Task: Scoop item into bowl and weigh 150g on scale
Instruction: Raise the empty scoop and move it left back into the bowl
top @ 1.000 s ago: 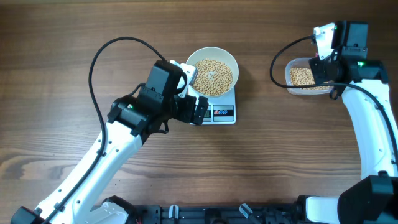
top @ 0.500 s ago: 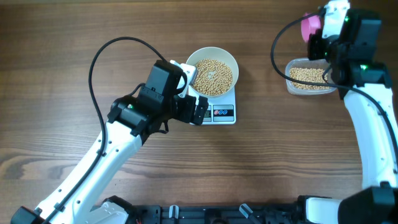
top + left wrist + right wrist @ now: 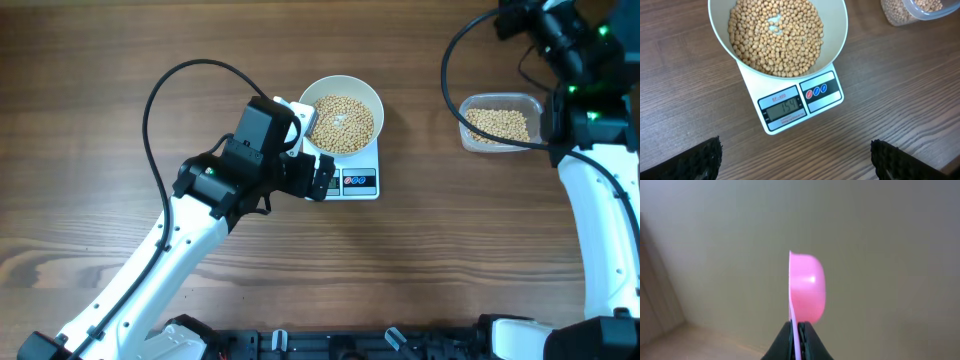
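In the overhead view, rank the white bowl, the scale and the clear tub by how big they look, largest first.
1. Largest: white bowl and scale, about equally wide; the scale is mostly hidden under the bowl, so I won't rank them.
2. Smallest: clear tub, similar length but narrower.

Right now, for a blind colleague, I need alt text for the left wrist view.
A white bowl full of tan beans sits on a small white scale whose display seems to read 154. The open left gripper frames the bottom edge; a clear tub shows top right.
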You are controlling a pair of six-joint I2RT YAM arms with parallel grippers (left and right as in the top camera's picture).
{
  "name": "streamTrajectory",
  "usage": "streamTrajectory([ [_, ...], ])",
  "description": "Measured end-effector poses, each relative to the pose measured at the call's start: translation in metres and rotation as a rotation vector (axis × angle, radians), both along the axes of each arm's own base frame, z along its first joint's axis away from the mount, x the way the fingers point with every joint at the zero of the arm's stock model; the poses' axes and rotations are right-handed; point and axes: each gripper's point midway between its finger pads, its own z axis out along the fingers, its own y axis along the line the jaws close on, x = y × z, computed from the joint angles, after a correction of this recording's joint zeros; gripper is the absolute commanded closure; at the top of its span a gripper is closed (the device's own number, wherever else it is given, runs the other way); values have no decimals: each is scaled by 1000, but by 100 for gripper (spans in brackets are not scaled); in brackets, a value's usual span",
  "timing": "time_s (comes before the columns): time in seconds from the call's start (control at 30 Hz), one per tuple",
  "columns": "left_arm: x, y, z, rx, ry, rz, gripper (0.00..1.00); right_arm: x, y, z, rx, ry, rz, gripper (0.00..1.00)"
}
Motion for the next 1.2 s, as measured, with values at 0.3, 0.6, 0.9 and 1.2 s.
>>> streamTrajectory([
  [0.3, 0, 0, 0, 0, 0, 0, 0, -4, -34, 5, 69, 18, 1, 96],
  [0.6, 0, 0, 0, 0, 0, 0, 0, -9, -74, 4, 148, 67, -22, 96],
  [0.9, 0, 0, 0, 0, 0, 0, 0, -20, -18, -57, 149, 349, 182, 96],
  [1.2, 0, 0, 0, 0, 0, 0, 0, -30, 73, -124, -160, 424, 327, 96],
])
